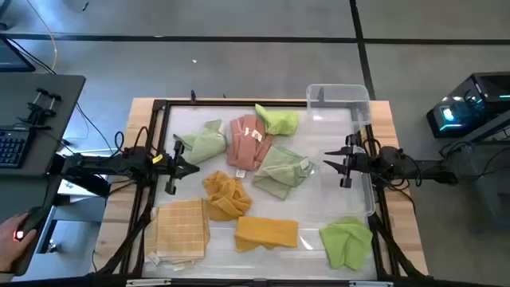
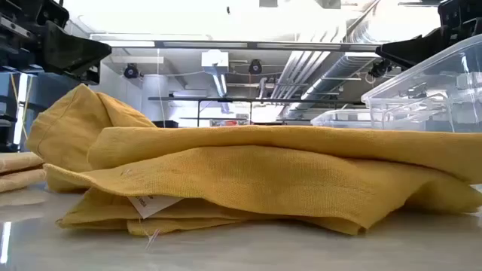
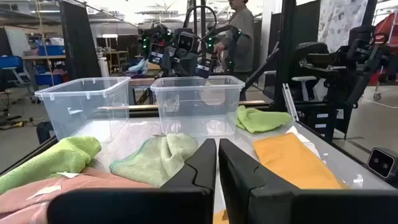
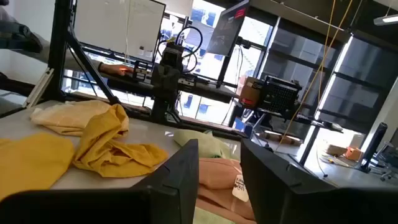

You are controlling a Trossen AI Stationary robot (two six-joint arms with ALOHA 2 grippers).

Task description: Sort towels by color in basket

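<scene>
Your left gripper hangs over the left side of the table with its fingers pressed nearly together and nothing between them. Just ahead of its tips lies a pale green towel, and beyond that the salmon pink towel with a white tag on it; the tag's print is too small to read. A crumpled mustard towel sits just ahead of the gripper and toward the near edge, and the tan check towel lies near the front edge on the left arm's side.

Your right gripper faces it from the right side, fingers spread apart and holding nothing. Just in front of its tips is a second pale green towel. A lime green towel lies beyond the pink one, near a clear plastic bin at the far right corner. Another lime green towel rests toward the near edge on the right gripper's side, and the flat mustard towel lies between it and the tan check one.

In the low view, that flat mustard towel fills the foreground; a small white tag pokes out beneath it, its writing illegible. In the left wrist view a person stands beyond the table. A hand shows at the lower left edge of the high view.
</scene>
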